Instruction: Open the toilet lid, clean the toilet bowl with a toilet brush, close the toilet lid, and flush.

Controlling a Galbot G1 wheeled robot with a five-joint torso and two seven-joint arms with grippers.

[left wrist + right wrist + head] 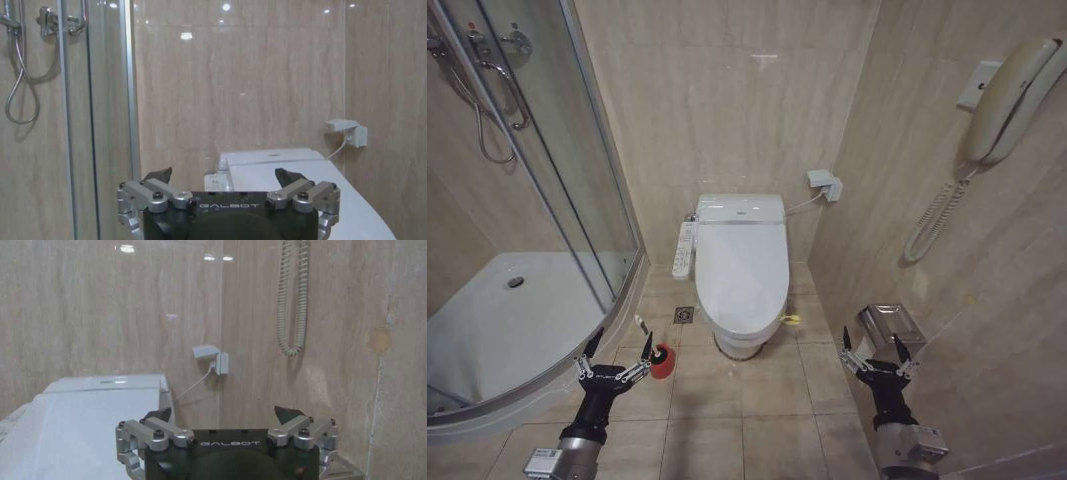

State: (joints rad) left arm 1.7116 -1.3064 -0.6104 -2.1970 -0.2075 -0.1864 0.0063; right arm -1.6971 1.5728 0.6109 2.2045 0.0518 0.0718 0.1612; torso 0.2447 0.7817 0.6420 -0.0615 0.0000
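Observation:
The toilet lid (742, 265) is a smooth white oval lying shut over the toilet bowl (738, 343), so the basin inside is hidden. The toilet brush (660, 360) stands in its small red holder on the floor left of the toilet, its thin white handle leaning up and to the left. My left gripper (617, 348) hangs open just left of the brush, holding nothing. My right gripper (877, 350) is open and empty at the right wall. The left wrist view has the left gripper (223, 176) before the lid (347, 200). The right wrist view has the right gripper (223, 415) beside the lid (80, 425).
A glass shower enclosure (577, 180) with a white tray (517, 320) fills the left. A control panel (684, 250) sits on the toilet's left side. A metal paper holder (890, 325) and a wall phone (1007, 100) hang on the right wall. A floor drain (684, 314) lies by the toilet.

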